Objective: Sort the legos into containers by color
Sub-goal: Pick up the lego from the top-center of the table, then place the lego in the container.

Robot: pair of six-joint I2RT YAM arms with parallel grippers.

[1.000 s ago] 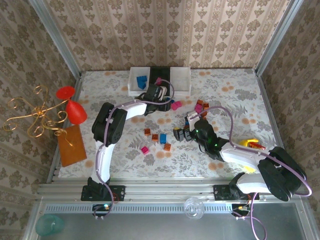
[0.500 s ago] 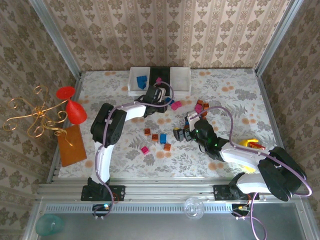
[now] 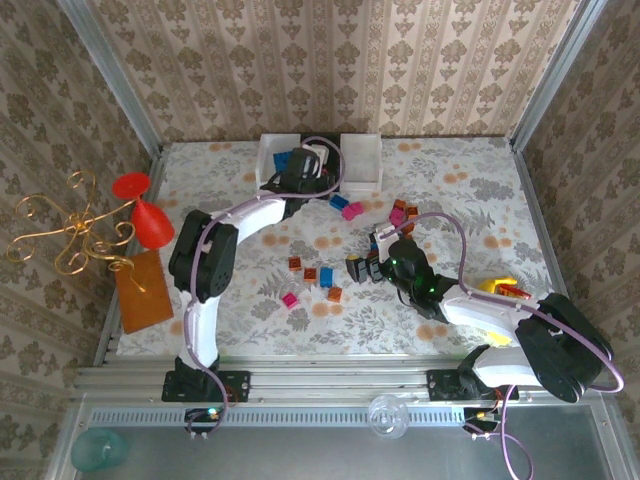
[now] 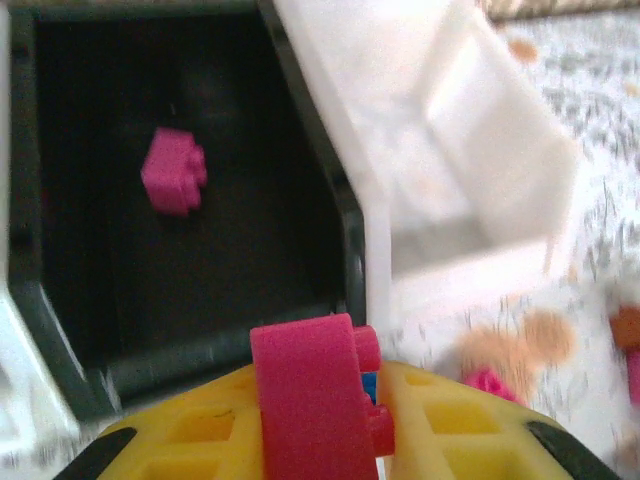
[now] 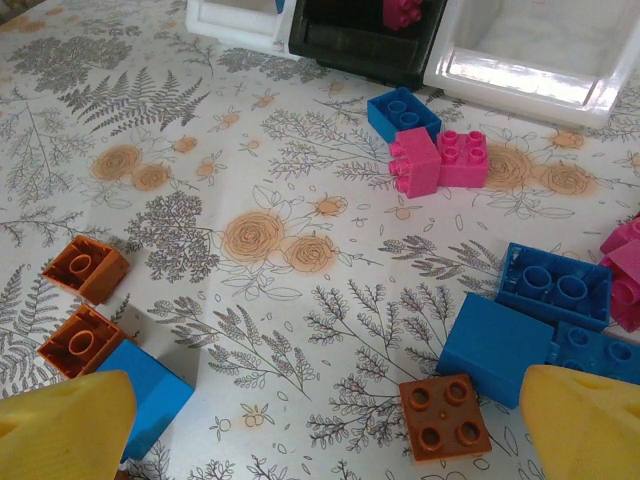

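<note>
Left pincer (image 4: 320, 430): clenched on a magenta brick (image 4: 312, 395), at the near rim of the black bin (image 4: 345, 215).
Inside black bin: another magenta brick (image 4: 172, 172).
Right pincer (image 5: 320, 420): released, low over loose legos (image 5: 495, 345) in blue, magenta and orange on the tabletop (image 5: 250, 150), near side of the bins.

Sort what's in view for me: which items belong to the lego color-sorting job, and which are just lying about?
Job: loose legos, magenta brick in left end effector, left white bin, black bin, right white bin.
Lying about: gold wire stand, red objects, orange block, yellow object, clear glass, teal cup.
</note>
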